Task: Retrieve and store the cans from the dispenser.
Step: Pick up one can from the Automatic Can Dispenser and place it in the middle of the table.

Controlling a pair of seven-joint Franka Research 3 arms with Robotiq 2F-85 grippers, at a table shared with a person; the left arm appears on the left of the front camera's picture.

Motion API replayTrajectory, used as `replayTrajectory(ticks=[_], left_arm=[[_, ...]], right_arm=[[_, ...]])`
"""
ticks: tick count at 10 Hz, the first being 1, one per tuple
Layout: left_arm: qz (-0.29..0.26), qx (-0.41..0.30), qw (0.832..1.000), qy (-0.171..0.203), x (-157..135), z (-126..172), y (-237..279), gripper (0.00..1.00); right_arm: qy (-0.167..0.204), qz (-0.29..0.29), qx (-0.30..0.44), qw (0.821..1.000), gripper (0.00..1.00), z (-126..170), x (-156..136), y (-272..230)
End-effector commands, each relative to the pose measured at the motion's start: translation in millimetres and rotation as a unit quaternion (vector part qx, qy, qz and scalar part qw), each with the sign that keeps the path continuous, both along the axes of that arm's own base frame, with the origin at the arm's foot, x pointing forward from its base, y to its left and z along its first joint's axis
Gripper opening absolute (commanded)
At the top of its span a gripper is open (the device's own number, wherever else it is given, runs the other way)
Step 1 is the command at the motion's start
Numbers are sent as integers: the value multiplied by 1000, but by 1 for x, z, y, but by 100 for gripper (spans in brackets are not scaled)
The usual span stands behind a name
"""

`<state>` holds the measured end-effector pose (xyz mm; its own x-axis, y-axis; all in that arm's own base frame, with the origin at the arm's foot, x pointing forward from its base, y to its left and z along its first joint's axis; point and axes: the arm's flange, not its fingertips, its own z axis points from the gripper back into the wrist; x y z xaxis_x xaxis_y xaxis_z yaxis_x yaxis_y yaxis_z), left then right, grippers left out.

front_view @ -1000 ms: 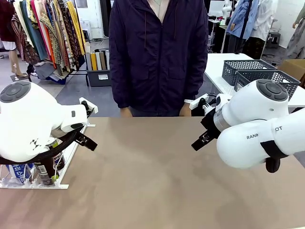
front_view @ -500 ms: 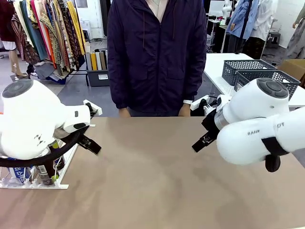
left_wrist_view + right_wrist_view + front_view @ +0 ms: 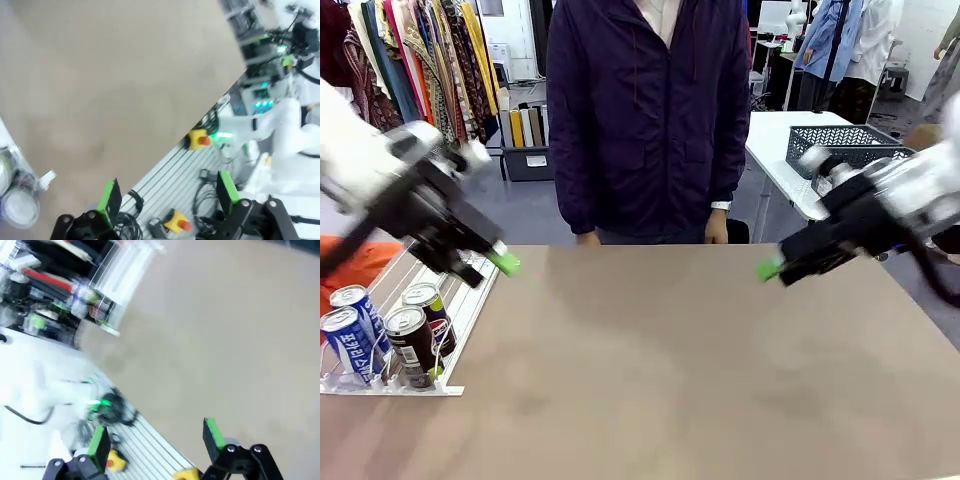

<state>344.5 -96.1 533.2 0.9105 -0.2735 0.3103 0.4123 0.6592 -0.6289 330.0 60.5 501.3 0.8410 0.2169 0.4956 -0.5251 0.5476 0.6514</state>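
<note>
We see four cans (image 3: pixel 412 345) upright at near end of dispenser (image 3: pixel 472 300), at left edge of surface (image 3: pixel 670 350); one dark can bears Pepsi logo, blue ones Korean print; left fingers (image 3: pixel 109 200) apart, empty; right fingers (image 3: pixel 212 432) likewise.

4 cans (image 3: pixel 412 340), 1 dispenser (image 3: pixel 472 298), 1 person (image 3: pixel 650 110), 1 tbl (image 3: pixel 680 390)

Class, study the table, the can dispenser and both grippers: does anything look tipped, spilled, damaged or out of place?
Nothing stands out. Four cans stand upright at the near end of the dispenser, nothing is spilled on the table, and the left gripper and right gripper are open and empty.
</note>
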Motion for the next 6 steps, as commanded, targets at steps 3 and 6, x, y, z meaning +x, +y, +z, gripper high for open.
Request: replayTrajectory(ticks=[3, 6], left_arm=[[223, -200, 953, -48, -41, 0, 203, 100], [324, -316, 889, -64, -70, -55, 277, 100]], right_arm=[[-11, -120, 237, 964, 100, -53, -63, -149], [-4, -157, 279, 948, 100, -83, -65, -171]])
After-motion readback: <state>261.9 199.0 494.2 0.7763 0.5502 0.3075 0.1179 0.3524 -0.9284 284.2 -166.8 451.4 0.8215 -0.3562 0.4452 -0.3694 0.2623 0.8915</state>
